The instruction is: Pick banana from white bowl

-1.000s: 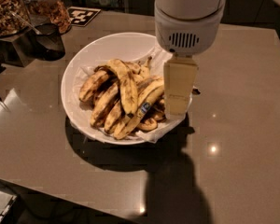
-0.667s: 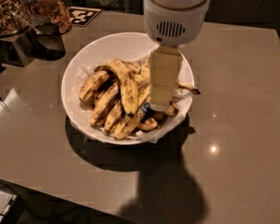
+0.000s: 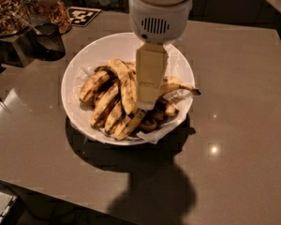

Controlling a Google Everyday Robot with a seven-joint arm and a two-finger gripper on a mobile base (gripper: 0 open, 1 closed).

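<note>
Hanging low over the white bowl [image 3: 107, 48], pincer [image 3: 143, 108] shadows glossy, perhaps stone table [image 3: 234, 78].

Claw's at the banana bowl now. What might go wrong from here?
1. The claw is right at a pile of overlapping bananas in the white bowl; it may catch two or knock neighbours.
2. Paper liner under the pile could lift too.
3. Blotched, overripe fruit may squash.

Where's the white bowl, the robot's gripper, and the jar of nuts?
white bowl [image 3: 107, 48], camera view, bare inner wall at the back.
gripper [image 3: 146, 104], camera view, its lower tip, above the bananas [image 3: 103, 104] in the bowl.
jar of nuts [image 3: 2, 6], camera view, its side, back left corner.
</note>
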